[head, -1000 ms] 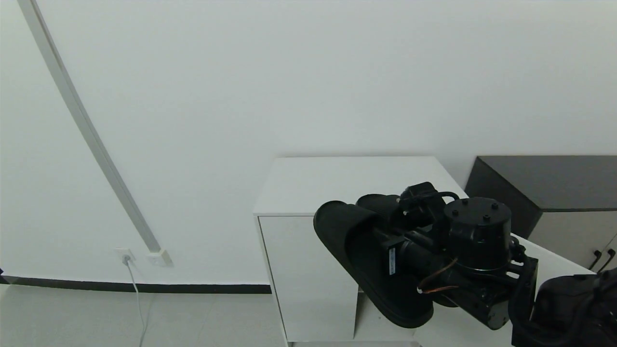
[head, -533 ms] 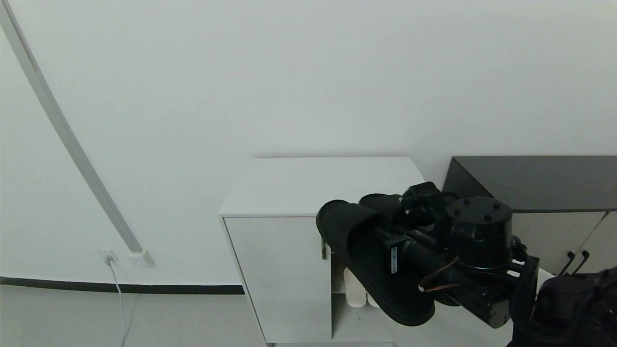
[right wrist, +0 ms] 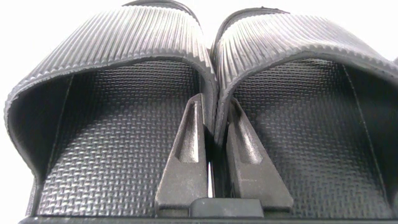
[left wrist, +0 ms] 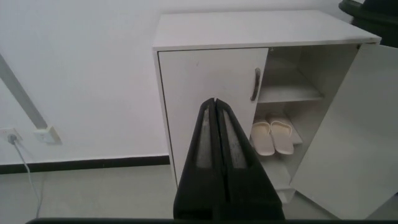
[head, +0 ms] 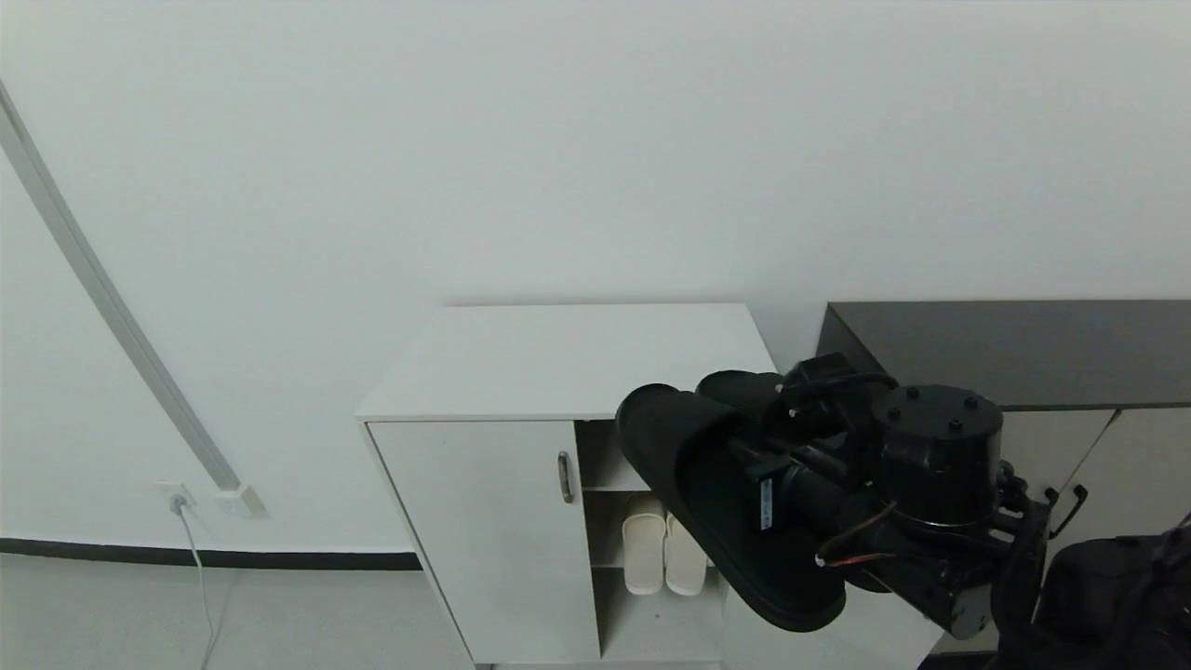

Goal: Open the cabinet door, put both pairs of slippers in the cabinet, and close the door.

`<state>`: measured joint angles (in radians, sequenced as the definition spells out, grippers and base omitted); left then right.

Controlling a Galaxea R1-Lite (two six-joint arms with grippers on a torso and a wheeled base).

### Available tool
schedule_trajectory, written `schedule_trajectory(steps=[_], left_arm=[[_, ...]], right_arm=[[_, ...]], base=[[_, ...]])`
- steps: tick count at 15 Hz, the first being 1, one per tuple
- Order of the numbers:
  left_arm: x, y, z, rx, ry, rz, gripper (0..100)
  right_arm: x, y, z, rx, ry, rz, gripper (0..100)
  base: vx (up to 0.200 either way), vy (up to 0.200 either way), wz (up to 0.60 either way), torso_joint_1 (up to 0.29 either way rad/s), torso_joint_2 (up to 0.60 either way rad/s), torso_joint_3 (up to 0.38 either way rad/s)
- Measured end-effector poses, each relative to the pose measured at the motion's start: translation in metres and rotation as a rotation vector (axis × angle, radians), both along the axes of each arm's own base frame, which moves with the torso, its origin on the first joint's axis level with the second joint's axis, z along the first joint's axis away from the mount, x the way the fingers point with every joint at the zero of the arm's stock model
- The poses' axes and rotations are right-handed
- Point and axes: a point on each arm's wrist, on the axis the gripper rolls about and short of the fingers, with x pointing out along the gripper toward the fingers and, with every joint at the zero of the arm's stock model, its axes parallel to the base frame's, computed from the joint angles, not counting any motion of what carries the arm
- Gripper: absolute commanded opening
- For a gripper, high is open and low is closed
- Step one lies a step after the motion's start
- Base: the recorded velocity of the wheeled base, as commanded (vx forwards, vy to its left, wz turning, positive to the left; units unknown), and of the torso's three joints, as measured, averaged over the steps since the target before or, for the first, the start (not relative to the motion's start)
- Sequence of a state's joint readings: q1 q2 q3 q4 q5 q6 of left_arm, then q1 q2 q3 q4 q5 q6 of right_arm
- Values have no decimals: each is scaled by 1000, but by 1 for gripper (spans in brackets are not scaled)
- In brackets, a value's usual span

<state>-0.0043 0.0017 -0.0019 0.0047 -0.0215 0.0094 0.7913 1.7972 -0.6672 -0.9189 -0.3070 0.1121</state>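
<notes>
Closest to us, the right gripper is clamped on the black slippers. Its two fingers reach inside the pair, one in each shoe, and pinch the two inner strap edges together. The shoes sit side by side, ribbed straps up top and textured footbeds facing the wrist camera. In the head view we see that pair held in the air on the right, tilted, toes pointing up and to the left, in front of the cabinet's open side.

Over to the left gripper: jaws pressed together with nothing between them, and it points at the cabinet from well back.

On to the cabinet itself. It is white with a flat top. Its left door is shut, with a small handle at the inner edge, and its right door is swung wide. Inside, the white slippers lie side by side on the middle shelf, with another shelf above them and a compartment below.

Just right of it we find a dark cabinet. Far left on the wall there is a slanting conduit, and an outlet with a cable hanging down to the floor.
</notes>
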Motion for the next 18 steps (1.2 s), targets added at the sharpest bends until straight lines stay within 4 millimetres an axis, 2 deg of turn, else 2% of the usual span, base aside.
schedule_trajectory(steps=[9, 13, 18], left_arm=[[0, 0, 0, 0, 0, 1, 0], [0, 0, 0, -2, 0, 1, 0], [0, 0, 0, 0, -1, 1, 0]], right_arm=[[-2, 3, -6, -15, 15, 13, 0], [-2, 5, -7, -5, 7, 16, 0], [-1, 7, -9, 4, -2, 20, 0]], base=[[0, 0, 0, 0, 0, 0], [-200, 0, 0, 5, 8, 1], [0, 0, 0, 0, 0, 0]])
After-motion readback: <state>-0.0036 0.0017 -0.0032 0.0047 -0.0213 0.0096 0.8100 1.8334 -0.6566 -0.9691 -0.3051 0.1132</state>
